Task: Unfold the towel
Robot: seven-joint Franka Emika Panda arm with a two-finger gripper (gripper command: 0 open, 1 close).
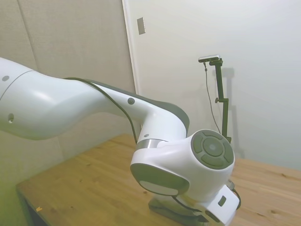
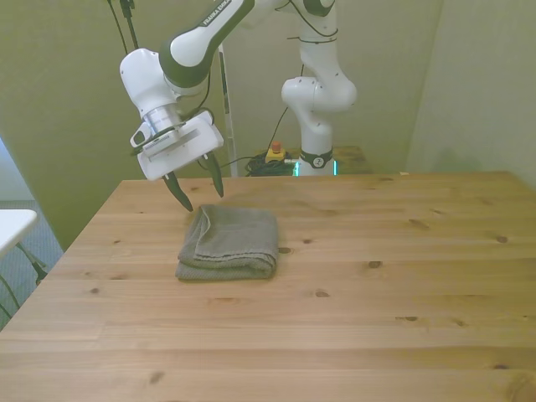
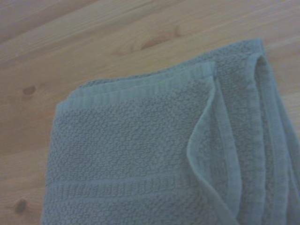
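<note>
- The towel [image 2: 229,243] lies folded into a thick pad on the counter [image 2: 377,285], toward the front view's left.
- The claw [image 2: 199,187] hangs just above the towel's far left corner, fingers spread apart and gripping nothing.
- The terry cloth looks soft, light and limp; it should drape and sag rather than hold shape.
- Up close, a loose hemmed edge [image 3: 206,117] curls over the stacked layers; that top flap seems the best place to pinch, taking one layer only.

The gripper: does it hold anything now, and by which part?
Nothing is held. The gripper hangs open above the folded towel, its jaws apart and clear of the cloth.
</note>
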